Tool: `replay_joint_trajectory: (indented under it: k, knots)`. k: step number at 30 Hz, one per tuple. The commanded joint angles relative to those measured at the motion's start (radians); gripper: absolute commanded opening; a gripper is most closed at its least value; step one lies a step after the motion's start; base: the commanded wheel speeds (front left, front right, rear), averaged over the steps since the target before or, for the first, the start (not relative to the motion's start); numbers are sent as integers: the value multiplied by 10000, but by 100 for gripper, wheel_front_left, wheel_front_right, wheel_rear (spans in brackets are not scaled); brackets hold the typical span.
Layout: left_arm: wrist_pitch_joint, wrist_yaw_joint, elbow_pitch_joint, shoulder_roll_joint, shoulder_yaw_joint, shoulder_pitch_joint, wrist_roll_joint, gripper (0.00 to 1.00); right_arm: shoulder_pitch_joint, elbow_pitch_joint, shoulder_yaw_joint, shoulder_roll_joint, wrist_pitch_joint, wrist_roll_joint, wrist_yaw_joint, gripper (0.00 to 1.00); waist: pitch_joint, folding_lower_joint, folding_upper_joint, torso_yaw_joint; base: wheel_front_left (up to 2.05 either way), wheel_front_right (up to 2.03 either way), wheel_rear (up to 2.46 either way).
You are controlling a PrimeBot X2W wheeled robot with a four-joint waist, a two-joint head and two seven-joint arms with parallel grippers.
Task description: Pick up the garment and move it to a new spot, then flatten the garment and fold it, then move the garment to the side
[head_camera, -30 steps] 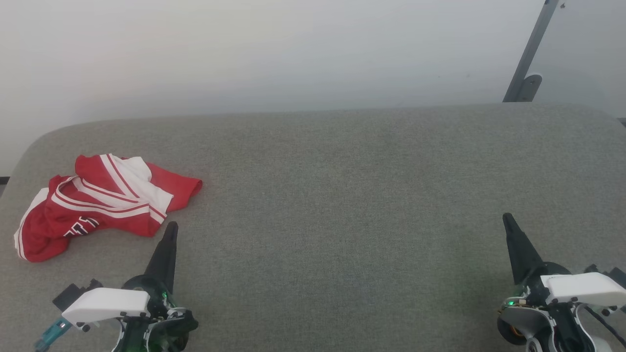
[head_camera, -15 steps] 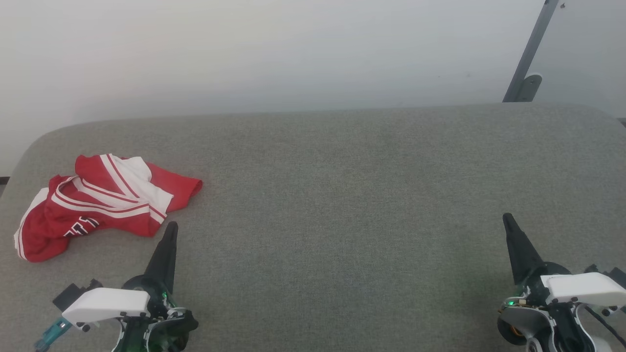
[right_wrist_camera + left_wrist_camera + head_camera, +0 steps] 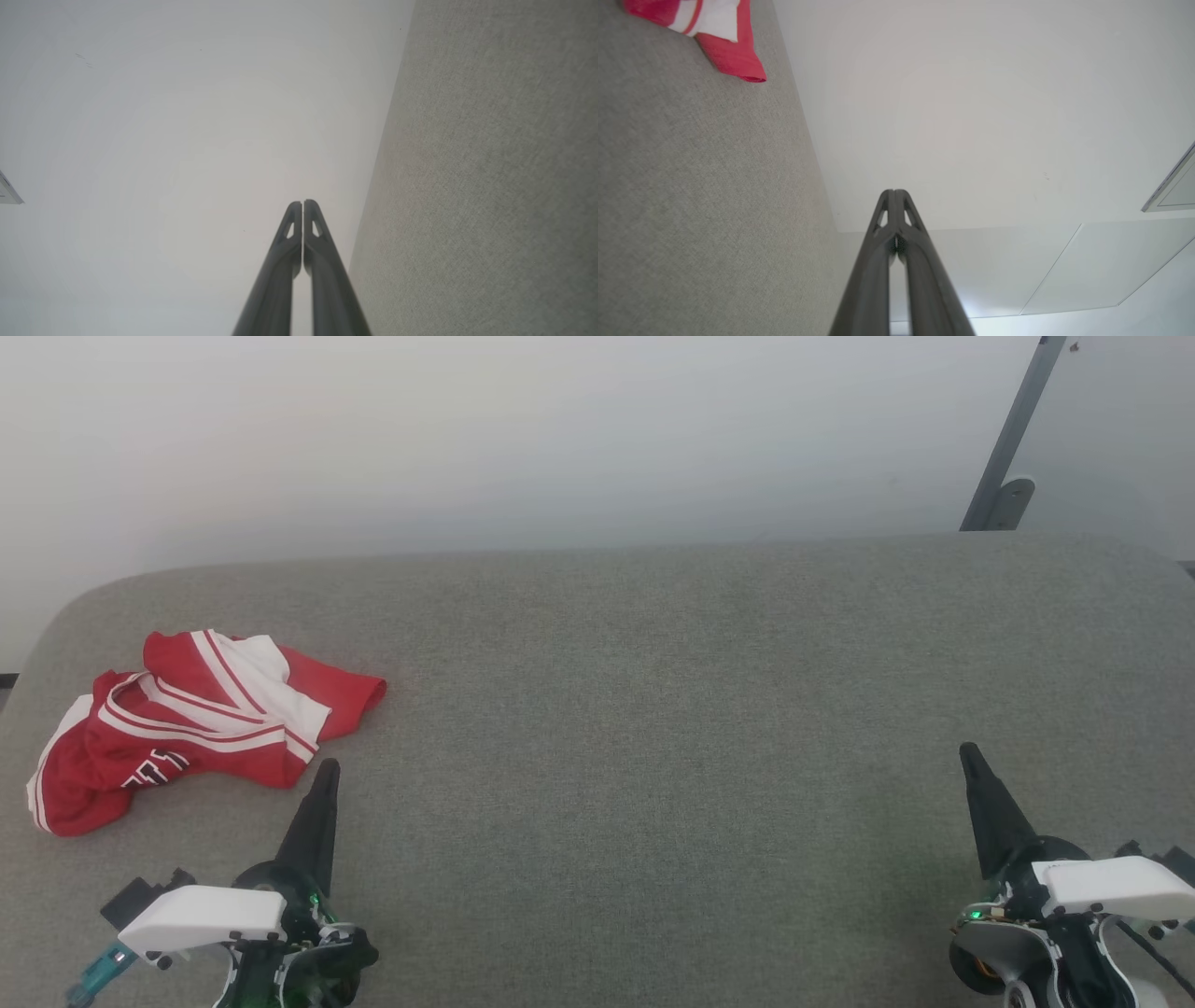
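Far left: the garment (image 3: 187, 728) lies crumpled in a heap on the grey fabric surface (image 3: 653, 709), close to its left edge. It is red, with white panels and white stripe trim. A scrap of dark, white-outlined lettering shows on the near fold. One red flap reaches out to the right.

Just right of the heap, on the near side: my left gripper (image 3: 327, 767). The fingers are clenched together into one dark point, closed on themselves. The tip sits just beside the garment's near right edge, apart from the cloth. In my left wrist view the two fingers (image 3: 878, 261) meet tip to tip. A red-and-white corner of the garment lies at that view's upper left on the grey fabric.

Far right: my right gripper (image 3: 966, 749), well apart from the garment, with the width of the surface between them. Its fingers are also pressed tight together, tip against tip, gripping only each other. My right wrist view shows the same closed pair.

Beyond the far edge is a pale wall (image 3: 513, 439). A grey metal strut (image 3: 1013, 439) slants up at the far right.
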Motion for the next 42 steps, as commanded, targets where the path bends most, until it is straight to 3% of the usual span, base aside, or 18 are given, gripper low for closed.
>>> replay_joint_trajectory:
  k: [1, 30, 31, 42]
  knots:
    - [21, -31, -8, -23, 15, -106, -27, 0, -53, 28, -6, 35, 12, 46, 4, 0, 0, 0, 0, 0, 0, 0, 0]
    - [21, -31, -8, -23, 14, -107, -27, 0, -53, 28, -4, 35, 11, 48, 4, 0, 0, 0, 0, 0, 0, 0, 0]
    - [-2, 2, 25, -2, 0, 13, 4, 100, 12, 21, 2, 2, 0, -2, 0, 100, 0, 0, 0, 0, 0, 0, 0]
    - [-399, 10, 193, 209, -30, 42, 463, 100, -121, 384, 57, -94, -276, -290, -1, 100, 3, 0, 0, 14, 0, 0, 0]
